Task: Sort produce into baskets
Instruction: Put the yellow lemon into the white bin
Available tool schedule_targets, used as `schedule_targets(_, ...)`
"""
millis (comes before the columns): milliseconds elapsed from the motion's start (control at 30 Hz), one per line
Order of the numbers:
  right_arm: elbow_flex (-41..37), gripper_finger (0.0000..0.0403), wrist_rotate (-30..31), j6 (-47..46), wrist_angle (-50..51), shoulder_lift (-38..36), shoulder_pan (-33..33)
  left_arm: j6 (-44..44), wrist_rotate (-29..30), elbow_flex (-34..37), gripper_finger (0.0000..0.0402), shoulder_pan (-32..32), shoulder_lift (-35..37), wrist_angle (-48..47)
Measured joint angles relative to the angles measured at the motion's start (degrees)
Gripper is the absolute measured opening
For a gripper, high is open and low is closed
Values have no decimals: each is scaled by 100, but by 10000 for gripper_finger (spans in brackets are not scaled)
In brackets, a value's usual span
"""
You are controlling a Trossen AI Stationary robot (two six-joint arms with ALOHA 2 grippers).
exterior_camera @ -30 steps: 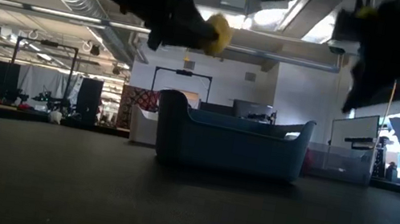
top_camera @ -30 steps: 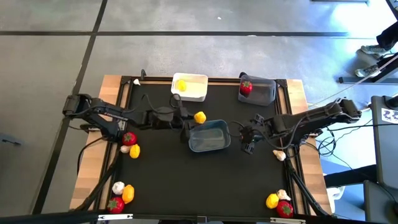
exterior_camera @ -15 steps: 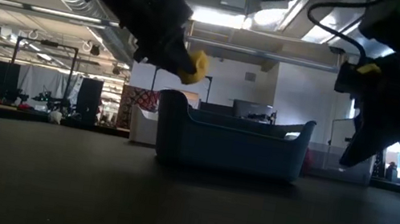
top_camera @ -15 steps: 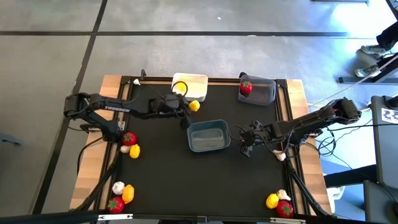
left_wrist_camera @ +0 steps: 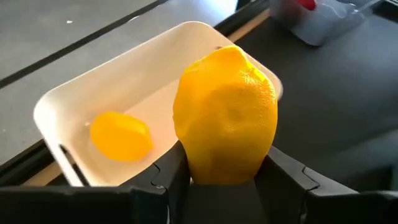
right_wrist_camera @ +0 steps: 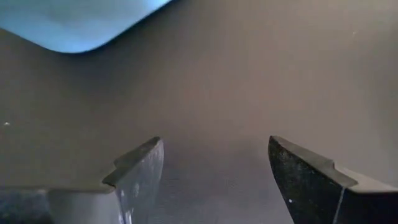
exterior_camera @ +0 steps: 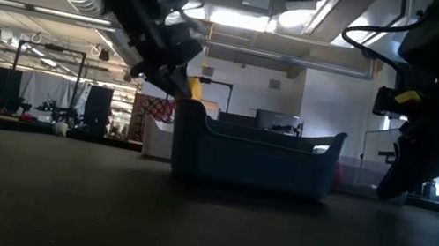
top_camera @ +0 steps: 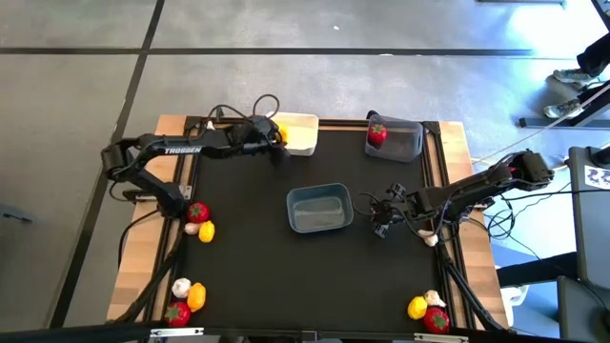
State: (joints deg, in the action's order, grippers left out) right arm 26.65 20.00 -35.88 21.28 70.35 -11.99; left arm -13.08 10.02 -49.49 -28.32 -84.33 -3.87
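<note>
Fingers of the left gripper [left_wrist_camera: 225, 177] pinch a yellow lemon [left_wrist_camera: 225, 115] from both sides, the fruit standing upright between them. That gripper hangs at the near left edge of the white basket [left_wrist_camera: 112, 81], which sits at the far side of the table and already holds one smaller yellow piece [left_wrist_camera: 120, 135] on its floor. In the high view the left arm reaches from the table's left side across to that basket.

The right gripper [right_wrist_camera: 214, 168] has its fingers spread apart with nothing between them, and it points down at the black mat [top_camera: 248, 276], just to the right of the blue-grey basket [top_camera: 320, 209] at the table's middle. That basket appears to hold nothing.

The dark grey basket [top_camera: 398, 139] at the far right contains one red piece [top_camera: 377, 134]. Loose produce lies around the mat's edges: a red piece, a whitish bulb and a yellow piece in a group on the left [top_camera: 198, 219], another such group at the near left corner [top_camera: 185, 299], a group at the near right corner [top_camera: 429, 309], and a whitish bulb [top_camera: 428, 238] beside the right arm.
</note>
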Motion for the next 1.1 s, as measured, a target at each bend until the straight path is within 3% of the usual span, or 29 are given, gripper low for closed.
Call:
schedule_targets(200,-151,289,12,6,-509,2,0,135,-197,-406,150,-322,-392,-228)
schedule_targets(533,-181,289,12,-24,-634,2,0,334,-212,-1378,150,-635,-1356,-1640)
schedule_targets(800,-181,289,12,-30,-666,2,0,560,-221,-1420,153,-673,-1567,-1867)
schedule_targets(1100,-181,289,12,-30,-669,2,0,752,-187,-1393,189,-710,-1567,-2017)
